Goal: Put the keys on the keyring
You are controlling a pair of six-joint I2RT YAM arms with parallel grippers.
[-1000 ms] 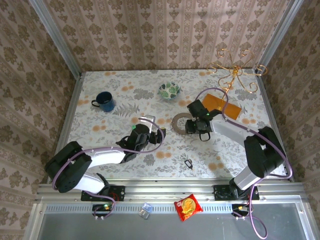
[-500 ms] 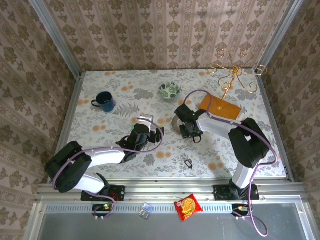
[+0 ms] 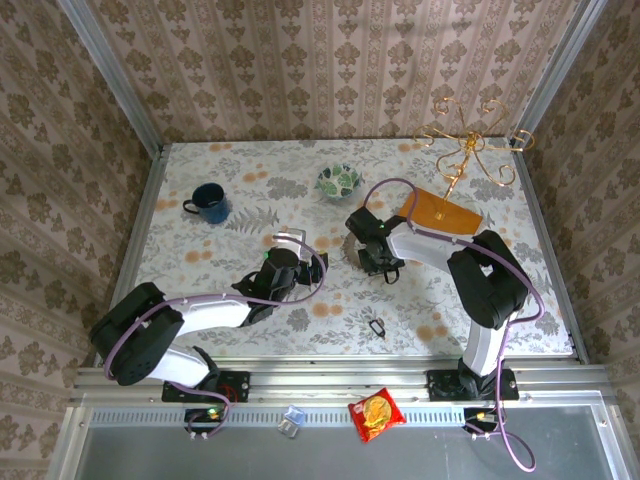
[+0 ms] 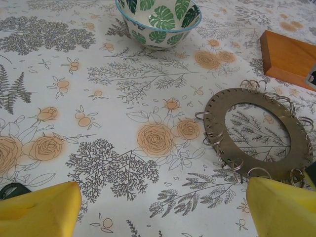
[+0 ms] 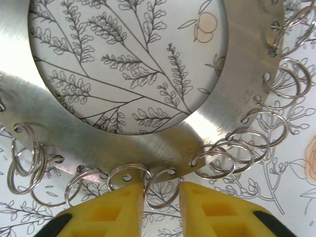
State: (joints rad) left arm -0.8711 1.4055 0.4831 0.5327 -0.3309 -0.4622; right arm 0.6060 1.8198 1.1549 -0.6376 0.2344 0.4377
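Note:
The keyring (image 3: 376,327) is a tiny dark loop lying on the flowered cloth near the front edge, apart from both arms. The keys are out of view. My right gripper (image 3: 378,262) hangs over a flat metal ring-shaped disc (image 5: 98,143) edged with several silver split rings. Its yellow fingers (image 5: 118,210) stand close together with one split ring (image 5: 163,190) between them, touching both. My left gripper (image 3: 290,250) rests open left of the disc (image 4: 217,106), with bare cloth between its yellow fingertips (image 4: 42,207) in the left wrist view (image 4: 163,197).
A dark blue mug (image 3: 208,201) stands at the back left and a leaf-patterned bowl (image 3: 340,181) at the back middle. An orange wooden block (image 3: 440,210) and a gold wire stand (image 3: 470,140) sit at the back right. A red snack packet (image 3: 376,413) lies below the table edge.
The right arm has come down over the disc and its jaws have narrowed around a split ring. The left arm has not moved.

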